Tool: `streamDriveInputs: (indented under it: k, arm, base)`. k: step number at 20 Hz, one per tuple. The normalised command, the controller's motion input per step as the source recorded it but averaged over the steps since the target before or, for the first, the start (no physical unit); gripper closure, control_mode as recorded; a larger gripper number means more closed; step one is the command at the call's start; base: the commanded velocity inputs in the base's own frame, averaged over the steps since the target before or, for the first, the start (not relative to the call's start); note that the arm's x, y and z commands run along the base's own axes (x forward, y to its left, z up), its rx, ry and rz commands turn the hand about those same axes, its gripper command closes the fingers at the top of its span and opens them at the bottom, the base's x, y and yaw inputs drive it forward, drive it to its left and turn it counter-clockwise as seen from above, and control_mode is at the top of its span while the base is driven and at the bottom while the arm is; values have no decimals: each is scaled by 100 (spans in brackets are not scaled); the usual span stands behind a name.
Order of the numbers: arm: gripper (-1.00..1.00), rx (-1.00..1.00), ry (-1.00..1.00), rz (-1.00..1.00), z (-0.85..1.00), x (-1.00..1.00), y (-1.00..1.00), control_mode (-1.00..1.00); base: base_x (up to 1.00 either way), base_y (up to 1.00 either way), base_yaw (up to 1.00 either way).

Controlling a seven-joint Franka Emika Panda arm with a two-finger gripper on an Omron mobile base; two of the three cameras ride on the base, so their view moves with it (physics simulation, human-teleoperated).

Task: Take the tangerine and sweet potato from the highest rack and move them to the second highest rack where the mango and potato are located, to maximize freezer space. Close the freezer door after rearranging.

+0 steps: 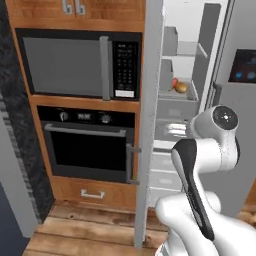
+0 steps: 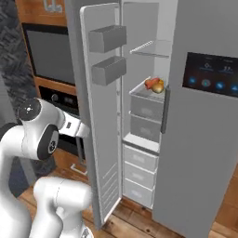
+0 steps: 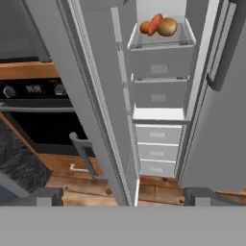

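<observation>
The freezer (image 2: 146,116) stands with its freezer door (image 2: 106,121) swung wide. On the second highest rack (image 3: 161,44), a rimmed tray, lie a small orange tangerine (image 3: 144,27), a red elongated sweet potato (image 3: 154,23) and a yellow-brown oval (image 3: 167,27) that is either the mango or the potato. They also show as a red and yellow cluster (image 2: 155,85). The highest rack (image 2: 151,48), a thin plate, has nothing visible on it. My gripper (image 3: 125,198) is open and holds nothing. It hangs low in front of the door's edge (image 3: 98,110), well short of the racks.
The door's bar handle (image 3: 82,150) sticks out on its outer side, toward the oven (image 1: 87,150) and microwave (image 1: 75,65). Two grey bins (image 2: 108,38) sit on the door's inside. Grey drawers (image 3: 156,151) fill the freezer's lower part. The dispenser door (image 2: 207,116) stands shut at the right.
</observation>
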Motion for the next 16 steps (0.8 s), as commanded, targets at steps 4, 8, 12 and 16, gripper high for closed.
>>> streamDriveInputs:
  k: [4, 8, 12, 16]
  arm:
    - [-100, 0, 0, 0, 0, 0, 0, 100]
    - [-100, 0, 0, 0, 0, 0, 0, 100]
    - [-100, 0, 0, 0, 0, 0, 0, 100]
    - [-100, 0, 0, 0, 0, 0, 0, 100]
  base:
    - [9, 100, -23]
    - [36, 86, -41]
    - [36, 72, -71]
    - [40, 67, -75]
